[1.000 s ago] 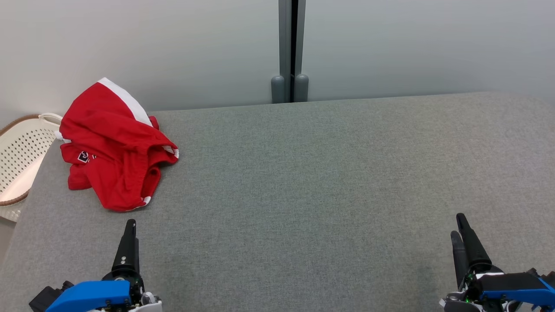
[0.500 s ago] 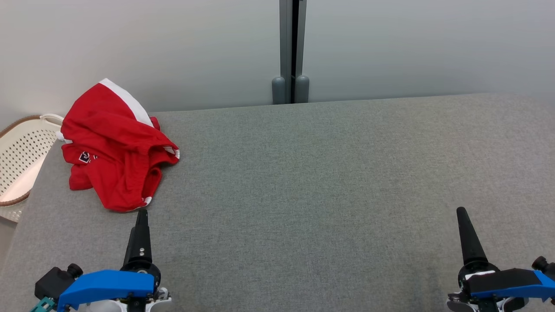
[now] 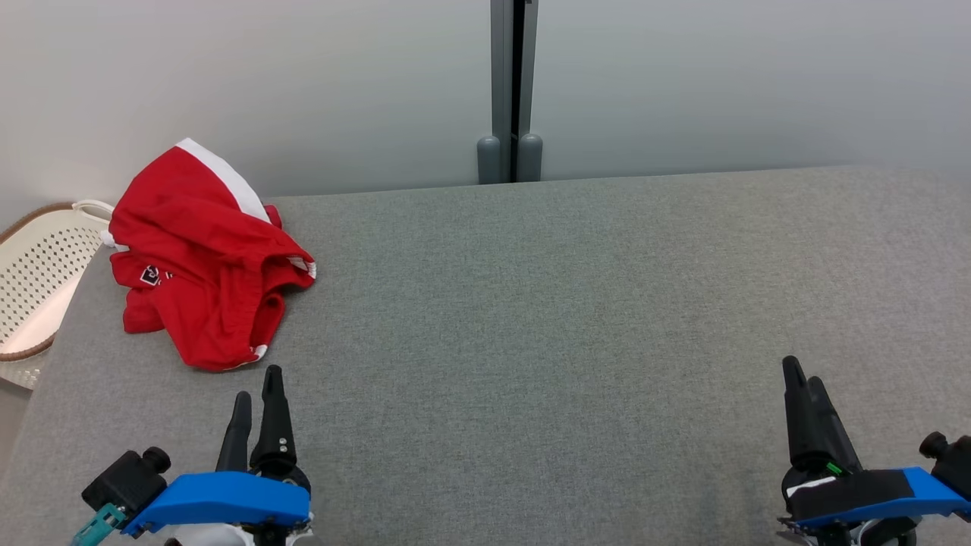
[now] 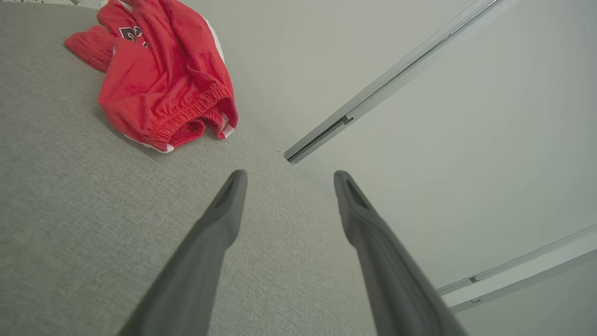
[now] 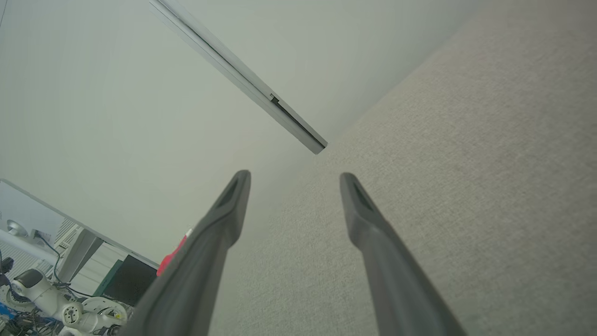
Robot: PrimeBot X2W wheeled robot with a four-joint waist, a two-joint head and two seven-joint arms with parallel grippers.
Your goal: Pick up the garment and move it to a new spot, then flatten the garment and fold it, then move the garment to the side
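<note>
Garment (image 3: 201,280): crumpled heap, far left corner of table (image 3: 531,303), untouched. Pick-up step not yet begun.
Head: left gripper (image 3: 258,385) near the heap, right gripper (image 3: 802,371) well apart, near right edge.
Left wrist: jaws wide, empty.
Right wrist: same.
Next, likely: left reaches forward and pinches a fold.

In front of me lies a big grey cloth-covered table (image 3: 531,303). A white plastic basket with little holes (image 3: 38,273) sits beside its left edge.
</note>
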